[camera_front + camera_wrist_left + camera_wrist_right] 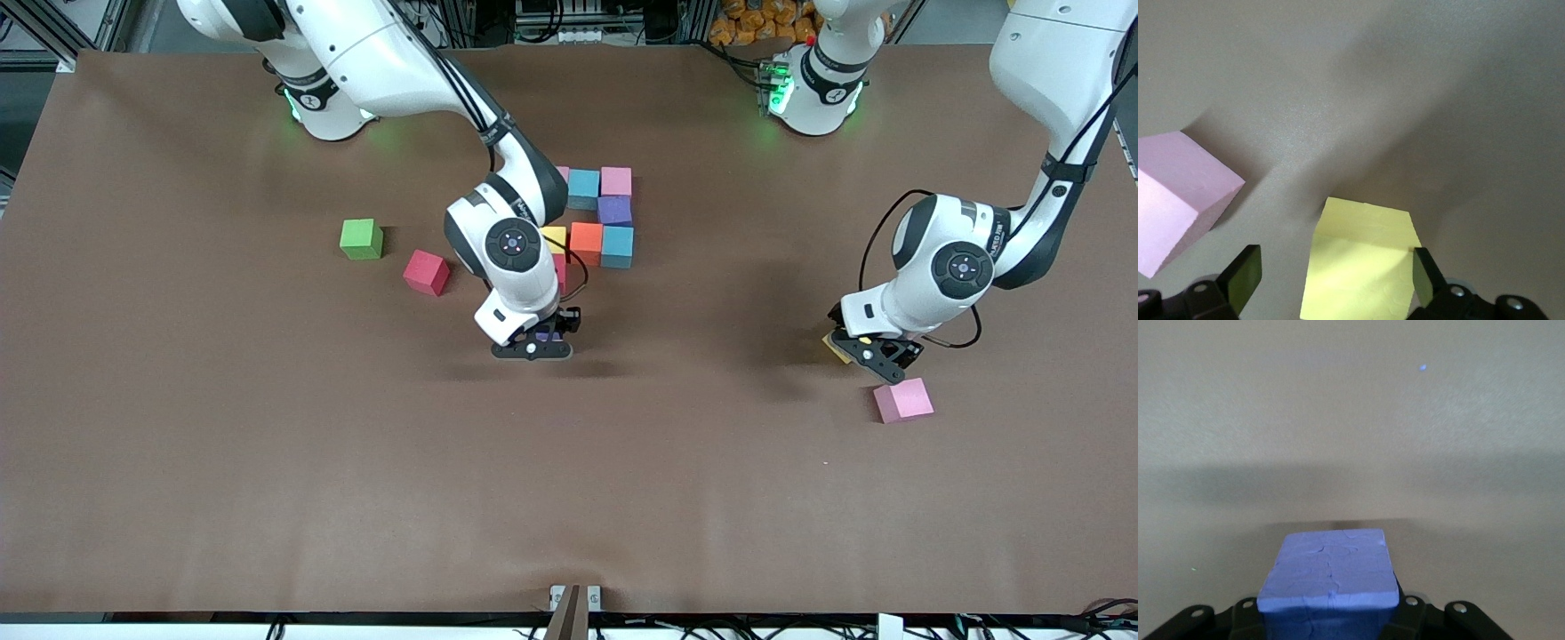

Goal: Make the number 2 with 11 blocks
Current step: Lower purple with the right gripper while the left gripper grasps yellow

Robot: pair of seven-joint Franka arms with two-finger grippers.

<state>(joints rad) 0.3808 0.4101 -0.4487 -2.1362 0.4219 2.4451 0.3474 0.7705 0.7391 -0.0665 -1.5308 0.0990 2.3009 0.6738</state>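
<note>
- The right gripper [532,345] is clenching a purple block [1329,568], hanging over bare table just nearer the camera than the unfinished digit.
- In the right wrist view, the purple block is sitting between the fingers [1248,610], its top face cracked.
- The left gripper [876,354] is standing released, its fingers spread around a yellow block [1361,260] that is resting on the table toward the left arm's end.
- In the left wrist view, one finger [1245,277] is standing apart from the yellow block and the other is just beside its edge.
- A loose pink block [903,399] is lying just beside the left gripper, nearer the camera.
- The partly built 2 is sitting mid-table: a blue block [583,184] and a pink one [616,180] are showing in the top row, with a second purple block [614,210] under the pink.
- The next row is showing yellow [555,238], orange [586,240] and blue [617,245] blocks touching; the right arm is hiding the rest.
- A red block [427,271] is lying apart, toward the right arm's end.
- A green cube [361,238] is sitting near the red block, still closer to that end.
</note>
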